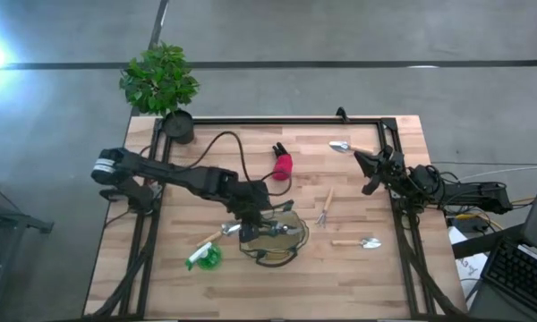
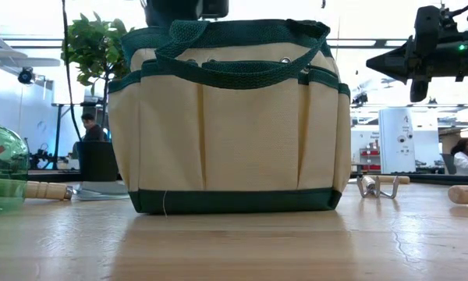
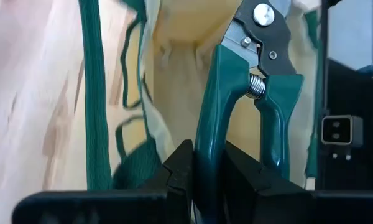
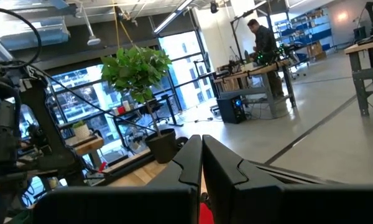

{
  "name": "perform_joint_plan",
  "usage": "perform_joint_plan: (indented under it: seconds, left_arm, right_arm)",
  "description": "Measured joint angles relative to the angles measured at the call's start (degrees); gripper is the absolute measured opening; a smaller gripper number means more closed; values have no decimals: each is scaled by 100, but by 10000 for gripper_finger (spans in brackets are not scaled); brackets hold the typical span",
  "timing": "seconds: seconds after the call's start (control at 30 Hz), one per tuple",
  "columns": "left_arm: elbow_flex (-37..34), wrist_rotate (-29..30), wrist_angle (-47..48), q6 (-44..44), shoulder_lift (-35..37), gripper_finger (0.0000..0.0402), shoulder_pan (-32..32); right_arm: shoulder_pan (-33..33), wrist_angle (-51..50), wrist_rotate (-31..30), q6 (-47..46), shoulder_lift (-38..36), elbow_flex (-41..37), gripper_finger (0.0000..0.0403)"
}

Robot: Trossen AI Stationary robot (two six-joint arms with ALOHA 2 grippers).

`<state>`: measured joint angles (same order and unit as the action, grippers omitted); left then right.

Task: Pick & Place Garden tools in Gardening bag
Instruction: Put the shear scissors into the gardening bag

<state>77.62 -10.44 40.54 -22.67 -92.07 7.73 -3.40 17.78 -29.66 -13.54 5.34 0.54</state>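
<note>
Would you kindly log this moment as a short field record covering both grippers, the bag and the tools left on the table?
left gripper: over the gardening bag, shut on the pruning shears, which point into the bag's mouth
right gripper: shut, empty, raised at the table's right edge
tools on table: hand rake, trowel, second trowel, third trowel, red-and-black item, green-and-white piece
potted plant: table's far left corner

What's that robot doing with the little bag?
The left gripper is shut on green-handled pruning shears, holding them over the open tan fabric bag with green trim. The right gripper waits, jaws closed, by the table's right edge. A wooden-handled hand rake and three metal trowels lie on the wooden table.
</note>
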Motion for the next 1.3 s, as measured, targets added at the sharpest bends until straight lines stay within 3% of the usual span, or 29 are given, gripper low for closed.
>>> perform_joint_plan:
  seconds: [0.57,1.3]
  left_arm:
    - [113,-347,249,-249,-336,59,4]
    - [197,-225,-21,-447,-911,59,2]
  right_arm:
    - [0,-105,9,-149,2,0,8]
    - [0,-156,8,-195,7,0,8]
